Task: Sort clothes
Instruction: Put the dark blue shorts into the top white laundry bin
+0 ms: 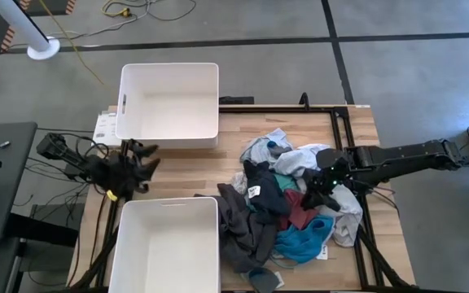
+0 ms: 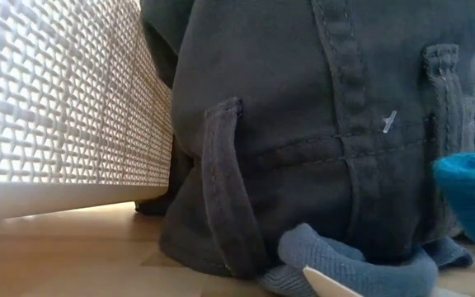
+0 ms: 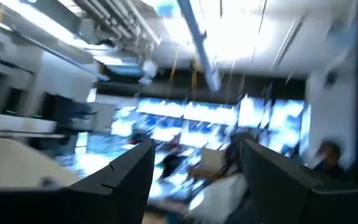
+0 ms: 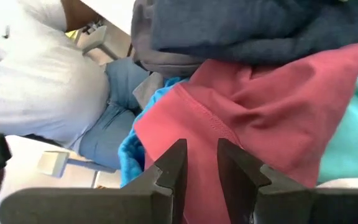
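From above, my wooden surface (image 1: 194, 167) carries two white bins and a heap of clothes (image 1: 287, 203). One bin (image 1: 169, 102) sits at the far left edge, the other (image 1: 165, 244) at the near left edge. The clothes lie piled on the right half of the surface, just beside the near bin: dark grey trousers (image 1: 238, 224) nearest that bin, a navy piece (image 1: 263, 191) in the middle, bright blue fabric (image 1: 308, 240) toward the near edge, pale grey and white pieces (image 1: 287, 155) farther back.

My right tool (image 1: 314, 194) reaches in from the right and rests on the heap, at a maroon garment (image 1: 300, 213). In its wrist view the fingers (image 4: 174, 165) stand narrow, with a small gap, and the maroon garment (image 4: 260, 112) lies right against the tips; I cannot tell whether any cloth is pinched.

My left tool (image 1: 141, 163) is moving, raised above the surface's left edge, between the two bins. Its fingers (image 3: 129, 168) stand wide apart and hold nothing.

The low view is filled by the dark grey trousers (image 2: 320, 124), with the mesh wall of a bin (image 2: 56, 91) beside them.
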You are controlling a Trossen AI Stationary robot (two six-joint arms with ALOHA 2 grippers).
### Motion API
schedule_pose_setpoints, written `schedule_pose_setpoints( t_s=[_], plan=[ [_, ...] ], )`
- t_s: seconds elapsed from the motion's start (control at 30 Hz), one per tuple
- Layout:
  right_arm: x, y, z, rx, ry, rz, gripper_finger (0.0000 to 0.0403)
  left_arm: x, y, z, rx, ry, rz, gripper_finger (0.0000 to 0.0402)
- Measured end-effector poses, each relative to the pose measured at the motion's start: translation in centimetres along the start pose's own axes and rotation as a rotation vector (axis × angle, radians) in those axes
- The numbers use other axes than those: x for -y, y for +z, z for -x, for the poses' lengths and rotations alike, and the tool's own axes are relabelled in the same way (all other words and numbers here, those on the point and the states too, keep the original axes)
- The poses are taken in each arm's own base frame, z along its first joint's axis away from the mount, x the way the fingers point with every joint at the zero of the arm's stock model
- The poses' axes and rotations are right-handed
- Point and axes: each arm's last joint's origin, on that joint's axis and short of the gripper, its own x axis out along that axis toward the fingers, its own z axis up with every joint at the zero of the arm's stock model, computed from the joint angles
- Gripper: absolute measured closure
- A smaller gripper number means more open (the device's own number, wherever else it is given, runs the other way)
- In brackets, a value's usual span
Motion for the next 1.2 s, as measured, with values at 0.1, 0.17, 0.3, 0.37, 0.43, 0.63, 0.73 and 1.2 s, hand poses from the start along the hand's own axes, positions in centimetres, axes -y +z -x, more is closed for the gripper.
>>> schedule_pose_setpoints(
  t_s=[0.1, 0.17, 0.3, 0.37, 0.43, 0.63, 0.73, 1.2],
  plan=[
    [0.1, 0.0, 0.0, 0.013, -0.033, 0.000, 0.0296, -0.1, 0.4, 0.0, 0.034, -0.010, 0.091, 0.0170],
    [0.2, 0.1, 0.0, 0.021, -0.053, 0.000, 0.0296, -0.1, 0.6, 0.0, 0.054, -0.004, 0.109, 0.0170],
    [0.2, 0.1, 0.0, 0.030, -0.074, -0.001, 0.0296, -0.4, 1.4, 0.1, 0.123, 0.010, 0.139, 0.0170],
    [0.2, 0.1, 0.0, 0.030, -0.075, -0.001, 0.0296, -0.5, 1.8, 0.1, 0.158, -0.005, 0.174, 0.0170],
    [0.2, 0.1, 0.0, 0.030, -0.075, -0.001, 0.0296, -0.4, 2.7, -0.2, 0.186, -0.016, 0.191, 0.0170],
    [0.2, 0.1, 0.0, 0.030, -0.075, -0.002, 0.0296, 0.3, 4.6, -1.4, 0.192, -0.085, 0.158, 0.0170],
    [0.2, 0.1, 0.0, 0.030, -0.074, -0.002, 0.0296, 0.8, 5.8, -2.1, 0.210, -0.110, 0.123, 0.0170],
    [0.2, 0.1, 0.0, 0.030, -0.074, -0.001, 0.0296, 5.9, 7.4, -8.4, -0.094, -0.127, 0.012, 0.0170]
  ],
)
